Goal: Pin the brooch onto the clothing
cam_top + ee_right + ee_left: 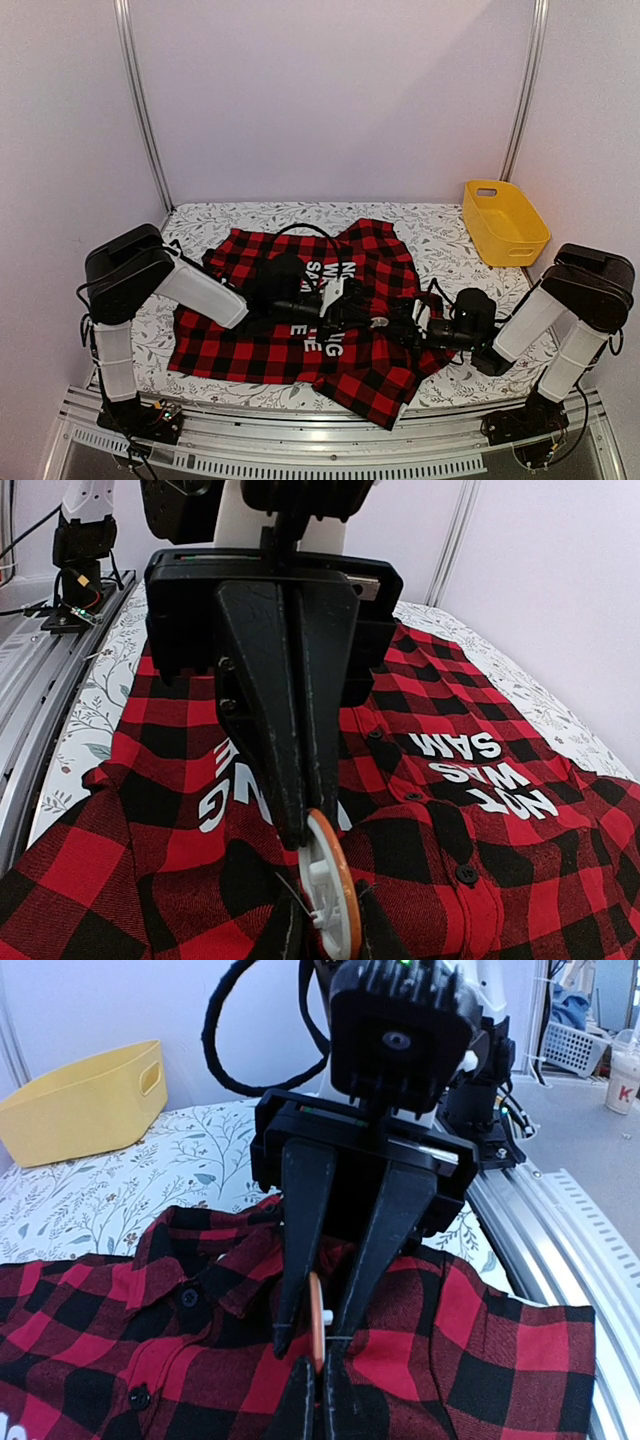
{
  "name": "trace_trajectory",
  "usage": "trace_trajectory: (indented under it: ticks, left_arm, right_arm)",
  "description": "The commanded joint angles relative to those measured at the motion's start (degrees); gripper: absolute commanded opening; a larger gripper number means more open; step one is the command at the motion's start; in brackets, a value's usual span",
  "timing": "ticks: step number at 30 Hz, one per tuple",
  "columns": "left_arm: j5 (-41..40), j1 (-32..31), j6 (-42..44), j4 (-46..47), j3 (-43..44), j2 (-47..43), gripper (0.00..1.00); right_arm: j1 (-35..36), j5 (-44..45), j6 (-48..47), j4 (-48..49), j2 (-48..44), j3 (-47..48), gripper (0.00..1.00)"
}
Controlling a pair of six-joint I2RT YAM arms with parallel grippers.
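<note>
The shirt (230, 350) is soft, matt flannel cloth; the brooch (330, 885) — smooth hard plastic, faintly glossy; the yellow basket (521, 252) — smooth plastic.

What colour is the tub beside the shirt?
The tub is plain yellow, clearest in the top external view.

Red/blk check shirt (250, 352) spread out, orange/wht round brooch (333, 885) upright over it

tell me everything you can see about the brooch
The brooch is a small round disc with a white, plastic-looking back and an orange rim. It stands on edge over the front of the red-and-black checked shirt, pinched by its edge in the shut left end effector. The right end effector has one finger on either side of it; whether they touch it is unclear.
</note>
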Motion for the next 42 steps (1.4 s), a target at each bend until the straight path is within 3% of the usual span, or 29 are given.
trace_trajectory:
  ticks: [1, 11, 24, 35, 42]
  left_arm:
    - [0.92, 0.45, -0.41, 1.90, -0.64, -1.48, 0.00]
    - [0.38, 0.36, -0.18, 1.74, -0.57, -1.50, 0.00]
    - [-2.22, -0.25, 0.02, 0.77, -0.48, -1.83, 0.00]
    - [-3.10, -0.25, 0.06, 0.46, -0.60, -2.11, 0.00]
    - [-3.08, -0.21, 0.22, -0.58, -0.04, -2.04, 0.00]
  right_arm:
    - [-0.49, 1.73, 2.01, 1.52, 0.64, 1.24, 0.15]
    - [-1.89, 2.99, 9.31, 1.30, -0.48, 1.96, 0.10]
    - [-2.30, 6.61, 16.70, 1.08, -1.23, 3.20, 0.16]
    - [-2.26, 7.79, 18.36, 2.46, -2.17, 2.16, 0.12]
    - [-2.26, 6.04, 16.93, -0.37, -2.26, 3.19, 0.16]
